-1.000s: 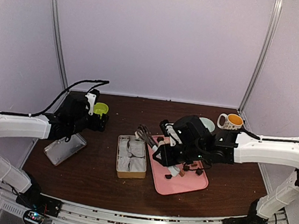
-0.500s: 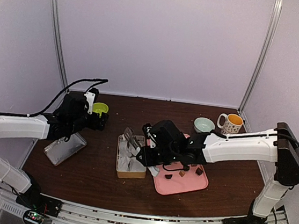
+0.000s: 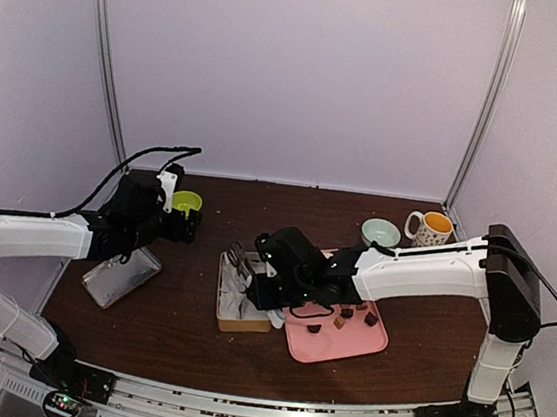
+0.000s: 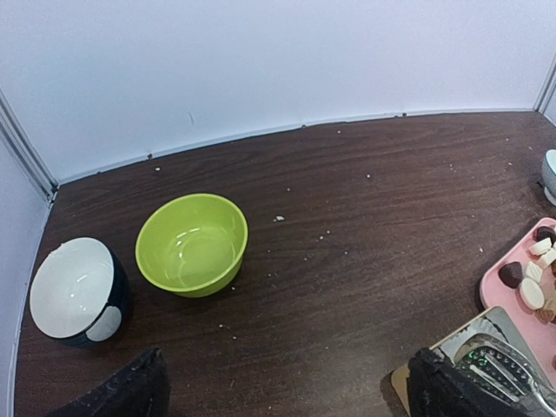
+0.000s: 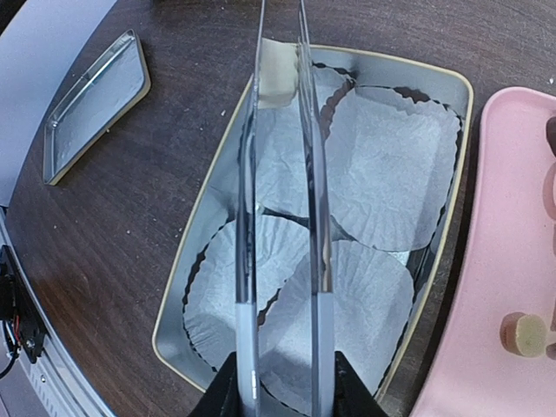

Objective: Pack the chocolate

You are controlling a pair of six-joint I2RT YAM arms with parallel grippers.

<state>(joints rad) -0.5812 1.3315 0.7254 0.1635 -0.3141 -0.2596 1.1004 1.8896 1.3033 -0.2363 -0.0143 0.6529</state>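
Observation:
Several small chocolate pieces [image 3: 345, 318], dark, caramel and cream, lie on the pink tray [image 3: 315, 351]. My right gripper [image 3: 268, 286] is shut on the clear tongs [image 5: 280, 217] and holds them over the tan box [image 3: 242, 322], which is lined with white paper cups [image 5: 382, 165]. A cream-white piece [image 5: 278, 76] sits between the tong tips at the box's far end; I cannot tell whether it is gripped or resting. A caramel piece [image 5: 521, 334] lies near the tray's middle. My left gripper [image 3: 186, 226] is open and empty, hovering near the green bowl [image 4: 191, 243].
A tin lid [image 3: 122, 276] lies at the left of the box. A black and white bowl [image 4: 76, 291] stands beside the green bowl. A pale bowl [image 3: 380, 232] and an orange-lined mug [image 3: 429, 226] stand at the back right. Crumbs dot the table.
My right gripper has moved left with the tongs, from above the pink tray to above the box. The left arm has not moved.

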